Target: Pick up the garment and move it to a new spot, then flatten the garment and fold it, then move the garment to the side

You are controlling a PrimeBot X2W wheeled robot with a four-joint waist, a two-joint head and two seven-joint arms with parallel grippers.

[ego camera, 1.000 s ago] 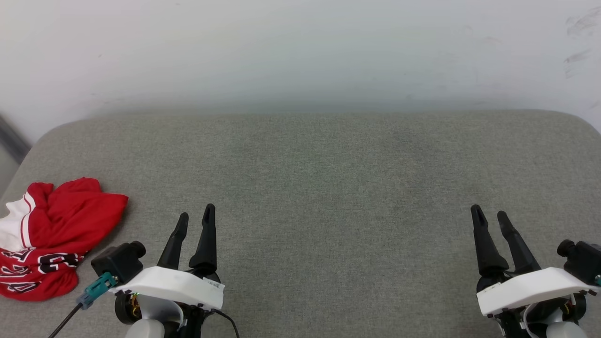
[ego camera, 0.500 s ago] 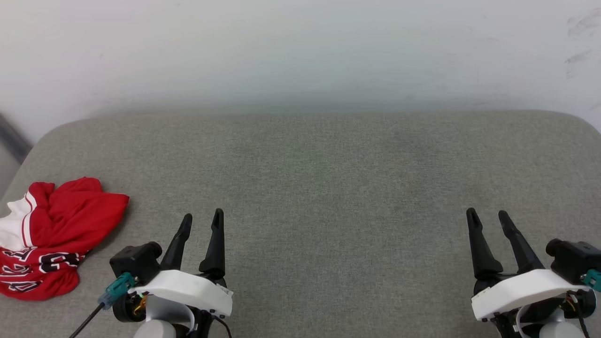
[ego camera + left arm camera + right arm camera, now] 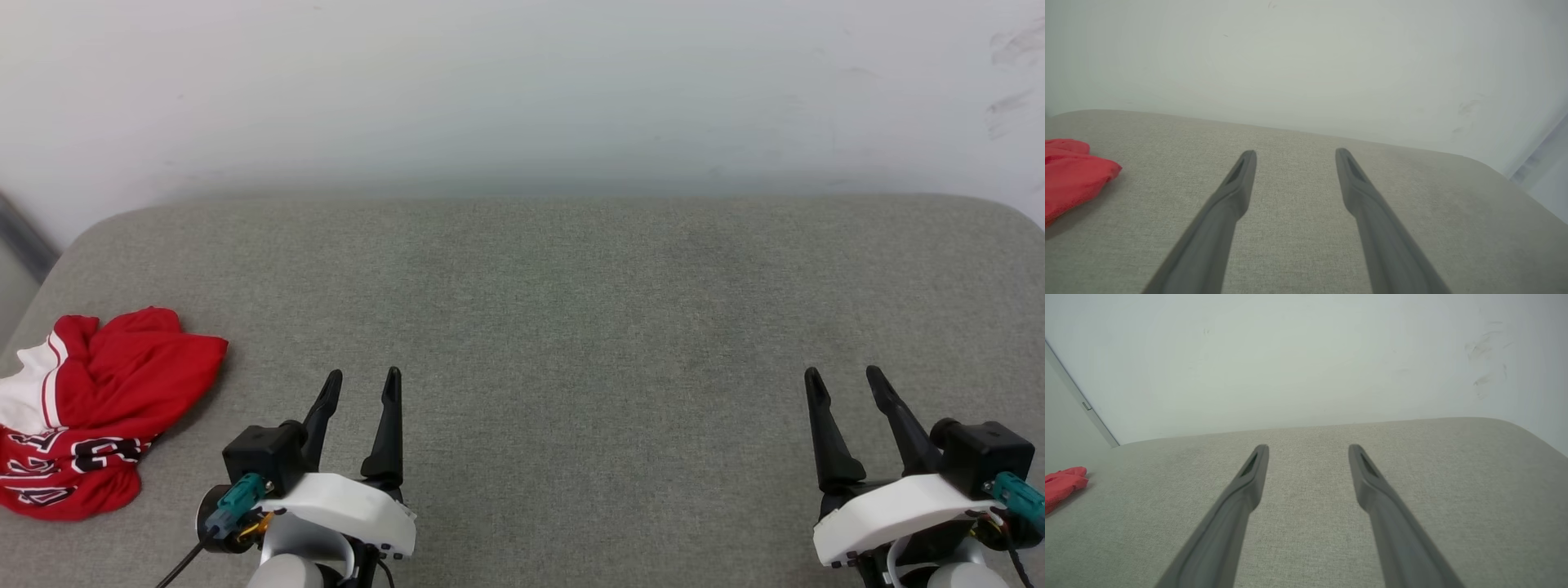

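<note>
Red garment point(image 3: 106, 392) lies crumpled at far-left edge of grey padded surface point(image 3: 571, 286), partly cut off by frame. Left end effector point(image 3: 363, 374) & right end effector point(image 3: 842, 373) hover empty, jaws spread wide, prob. staged for pickup. Heap has no clear long axis; red lobe points right, lettering nearest robot.

The left edge of my head view cuts off the shirt point(image 3: 98, 400). Its black lettering is creased into folds and cannot be fully read. My left wrist view shows one red corner, cut by the left edge; in my right wrist view it is too small for detail. The head view's bottom edge cuts the mounts of my left gripper point(image 3: 364, 376) and right gripper point(image 3: 842, 374).
</note>
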